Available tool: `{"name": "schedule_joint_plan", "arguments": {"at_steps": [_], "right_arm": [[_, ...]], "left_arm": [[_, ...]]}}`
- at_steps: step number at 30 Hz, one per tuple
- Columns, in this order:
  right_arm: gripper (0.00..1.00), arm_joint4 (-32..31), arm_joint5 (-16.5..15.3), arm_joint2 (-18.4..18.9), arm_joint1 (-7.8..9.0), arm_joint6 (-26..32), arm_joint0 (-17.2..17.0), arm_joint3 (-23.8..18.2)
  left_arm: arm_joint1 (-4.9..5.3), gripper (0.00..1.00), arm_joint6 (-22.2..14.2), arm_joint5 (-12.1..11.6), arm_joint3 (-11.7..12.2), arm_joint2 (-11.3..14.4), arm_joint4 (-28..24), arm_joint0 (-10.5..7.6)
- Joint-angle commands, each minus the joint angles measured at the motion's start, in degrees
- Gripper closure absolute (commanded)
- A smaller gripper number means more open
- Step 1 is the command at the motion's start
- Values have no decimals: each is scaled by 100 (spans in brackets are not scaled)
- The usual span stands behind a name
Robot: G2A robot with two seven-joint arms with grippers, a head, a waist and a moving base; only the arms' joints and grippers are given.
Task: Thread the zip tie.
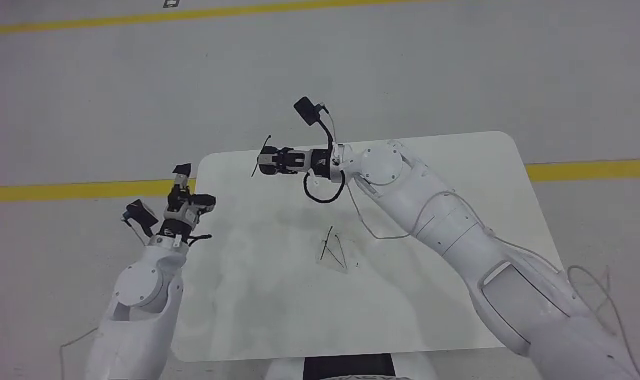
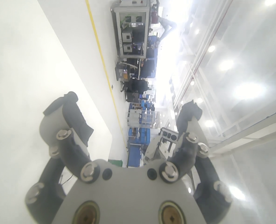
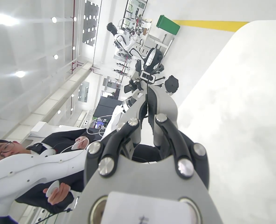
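Spare ties (image 1: 333, 248) are seen from above on the bench (image 1: 460, 170), a zip tie (image 1: 267, 141) is shown pinched in the right end effector (image 3: 148, 92), and the left end effector (image 2: 131, 102) is splayed empty at nine o'clock, with yellow-lined floor (image 1: 400, 60) beyond.

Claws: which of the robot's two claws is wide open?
The left claw: its fingers stand far apart with nothing between them. The right claw is pinched shut on a thin dark zip tie.

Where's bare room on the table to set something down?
Bare: the table's near-left stretch, between the left gripper and the loose zip ties, and its far-right corner. Crowded: the far-left edge, where the right gripper holds a zip tie.
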Motion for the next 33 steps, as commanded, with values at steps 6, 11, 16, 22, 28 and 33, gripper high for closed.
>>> {"name": "schedule_joint_plan", "arguments": {"at_steps": [6, 11, 16, 22, 28, 33], "right_arm": [[100, 0, 0, 0, 0, 0, 0, 0], [100, 0, 0, 0, 0, 0, 0, 0], [100, 6, 35, 1, -1, -48, -48, -15], [100, 17, 284, -80, -100, -469, -305, -187], [100, 337, 480, -229, -284, -633, -430, -40], [100, 405, 503, -247, -322, -601, -408, 17]], "left_arm": [[110, 0, -2033, -660, 399, -314, -179, -88], [110, 0, -2033, -660, 399, -314, -179, -88], [96, 0, -2075, -700, 409, -213, -298, -121], [75, 0, -2387, -1025, 454, -145, -798, -127], [66, 0, -2625, -1197, 435, 0, -862, -193], [73, 0, -2688, -1237, 437, 3, -770, -211]]}}
